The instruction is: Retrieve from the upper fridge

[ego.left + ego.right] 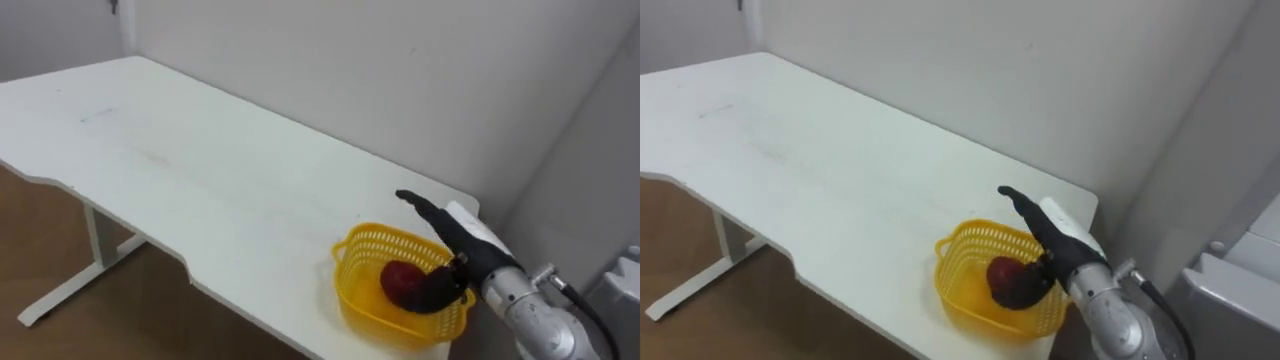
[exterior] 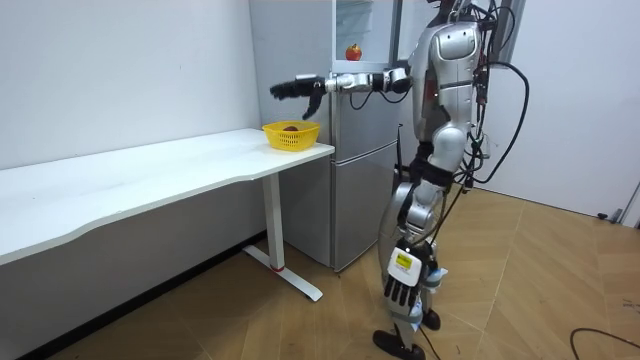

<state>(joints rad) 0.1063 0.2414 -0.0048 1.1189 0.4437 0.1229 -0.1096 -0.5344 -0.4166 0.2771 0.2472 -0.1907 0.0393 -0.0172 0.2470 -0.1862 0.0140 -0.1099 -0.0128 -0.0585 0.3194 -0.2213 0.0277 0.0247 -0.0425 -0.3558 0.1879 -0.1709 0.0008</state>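
A yellow mesh basket (image 1: pixel 350 285) stands at the right end of the white table (image 1: pixel 180 160), near its corner. A red apple (image 1: pixel 400 280) lies inside it. My right hand (image 1: pixel 450 240) hovers open over the basket, fingers stretched toward the wall and thumb hanging in front of the apple. In the room view this hand (image 2: pixel 295 90) is well above the basket (image 2: pixel 290 137). A second red apple (image 2: pixel 353 51) sits on a shelf in the open upper fridge. My left hand (image 2: pixel 400 292) hangs relaxed by my thigh.
The grey fridge (image 2: pixel 365 180) stands right beside the table's end, and I stand in front of it, turned toward the table. The wall runs close behind the table. The long tabletop (image 2: pixel 150 175) stretches off to the room view's left.
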